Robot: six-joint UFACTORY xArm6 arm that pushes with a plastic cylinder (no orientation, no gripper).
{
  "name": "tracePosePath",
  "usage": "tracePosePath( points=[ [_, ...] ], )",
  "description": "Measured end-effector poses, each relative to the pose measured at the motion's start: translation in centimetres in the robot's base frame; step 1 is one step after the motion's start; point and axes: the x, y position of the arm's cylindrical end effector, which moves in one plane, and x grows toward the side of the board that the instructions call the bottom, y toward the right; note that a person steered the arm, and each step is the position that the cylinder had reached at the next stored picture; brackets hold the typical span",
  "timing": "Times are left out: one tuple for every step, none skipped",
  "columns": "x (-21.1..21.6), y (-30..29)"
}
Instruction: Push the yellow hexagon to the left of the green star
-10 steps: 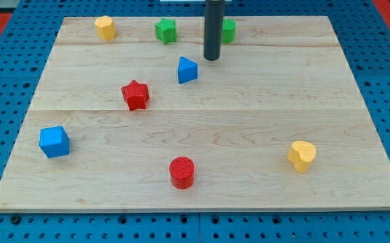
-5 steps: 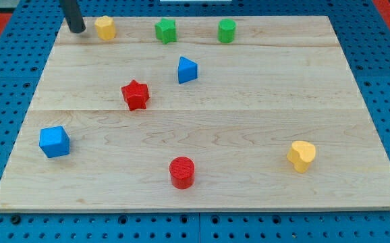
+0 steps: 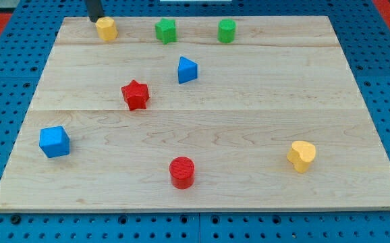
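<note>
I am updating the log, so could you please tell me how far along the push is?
Done: my tip sits at the yellow hexagon, on its upper-left. In hand: contact has begun. Left: the hexagon lies well left of the green star and could go closer.

Eight blocks are counted on the tabletop (image 3: 249, 108). Two are yellow: a hexagon (image 3: 105, 28) and a heart-like block (image 3: 301, 156). Two are green: a star (image 3: 166, 30) and a cylinder (image 3: 227, 31). Two are red: a star (image 3: 135, 94) and a cylinder (image 3: 181, 172). Two are blue: a cube (image 3: 54, 142) and a wedge-like block (image 3: 186, 70).
</note>
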Motion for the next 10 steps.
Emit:
tracePosePath(
  points=[
    [0.0, -1.3],
    [0.0, -2.5],
    [0.0, -3.8],
    [0.0, -4.5],
    [0.0, -5.1],
    [0.0, -5.4],
    [0.1, -5.4],
    [0.1, -5.4],
    [0.7, -4.7],
    [0.1, -4.1]
  ],
)
